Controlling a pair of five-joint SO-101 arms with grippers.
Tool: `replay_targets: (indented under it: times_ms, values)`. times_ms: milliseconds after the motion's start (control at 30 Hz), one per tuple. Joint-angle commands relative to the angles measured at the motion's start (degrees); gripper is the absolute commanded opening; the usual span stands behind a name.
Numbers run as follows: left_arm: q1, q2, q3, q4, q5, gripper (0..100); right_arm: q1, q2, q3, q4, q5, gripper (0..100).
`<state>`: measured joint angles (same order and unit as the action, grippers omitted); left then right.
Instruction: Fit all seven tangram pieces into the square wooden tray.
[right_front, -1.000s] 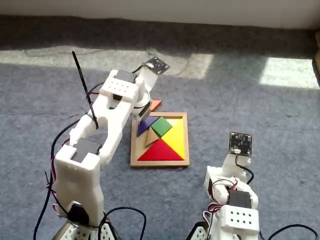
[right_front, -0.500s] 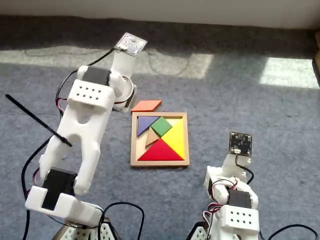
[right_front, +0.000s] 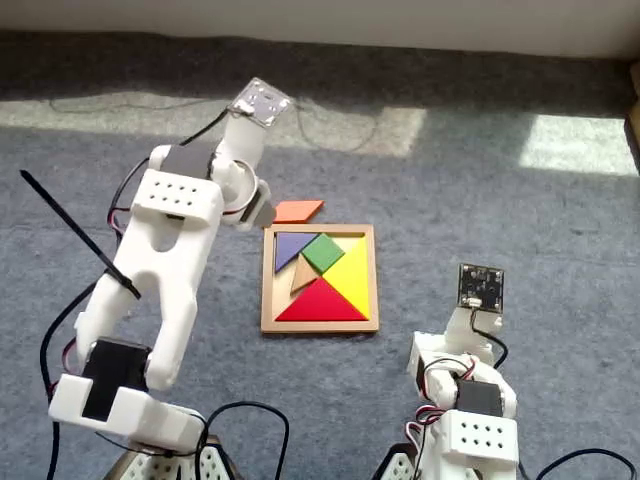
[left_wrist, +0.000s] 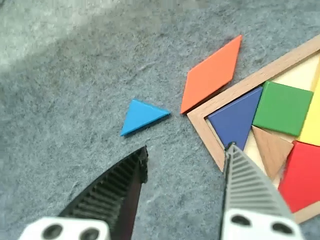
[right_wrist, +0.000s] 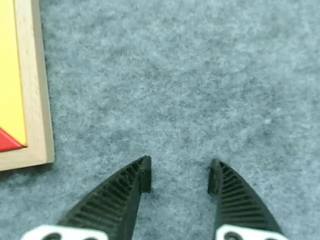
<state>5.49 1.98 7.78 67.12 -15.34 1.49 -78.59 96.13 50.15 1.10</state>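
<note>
The square wooden tray (right_front: 268, 300) lies mid-carpet and holds a dark blue triangle (right_front: 287, 248), green square (right_front: 323, 252), yellow triangle (right_front: 352, 276), red triangle (right_front: 320, 301) and a wood-coloured triangle (right_front: 301, 276). An orange parallelogram (right_front: 298, 210) lies on the carpet just beyond the tray's far left corner. In the left wrist view a small light-blue triangle (left_wrist: 141, 115) lies beside the orange parallelogram (left_wrist: 212, 72) and the tray (left_wrist: 201, 118). My left gripper (left_wrist: 186, 152) hovers open and empty near that corner. My right gripper (right_wrist: 180, 172) is open over bare carpet beside the tray (right_wrist: 40, 100).
The floor is grey-blue carpet, with sunlit patches (right_front: 575, 145) at the back. Black cables (right_front: 340, 125) run along the near side. The right arm (right_front: 465, 395) sits folded at the near right. Open carpet lies right of the tray.
The left arm has swung left off the tray's far left corner, uncovering the orange parallelogram, and now leans slightly back toward it. The right arm has stayed still.
</note>
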Motion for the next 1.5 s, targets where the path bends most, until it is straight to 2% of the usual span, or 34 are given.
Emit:
replay_targets:
  times_ms: [0,400,633,1033,1200,1467]
  values:
    - [1.98,5.93,-8.57,0.35,-3.52,26,1.27,0.04,0.92,-1.54,0.53,20.2]
    - [2.15,39.78,-52.53,21.63,-19.78,26,1.27,0.04,0.92,-1.54,0.53,20.2]
    - [3.65,51.12,-69.32,26.9,-22.77,26,1.27,0.04,0.92,-1.54,0.53,20.2]
    - [5.85,63.69,-80.84,26.37,-22.77,25,1.27,0.04,0.92,-1.54,0.53,20.2]
    - [5.76,67.3,-84.35,26.37,-22.77,21,1.27,0.04,0.92,-1.54,0.53,20.2]
    - [5.76,70.37,-85.32,26.73,-22.68,20,1.27,0.04,0.92,-1.54,0.53,20.2]
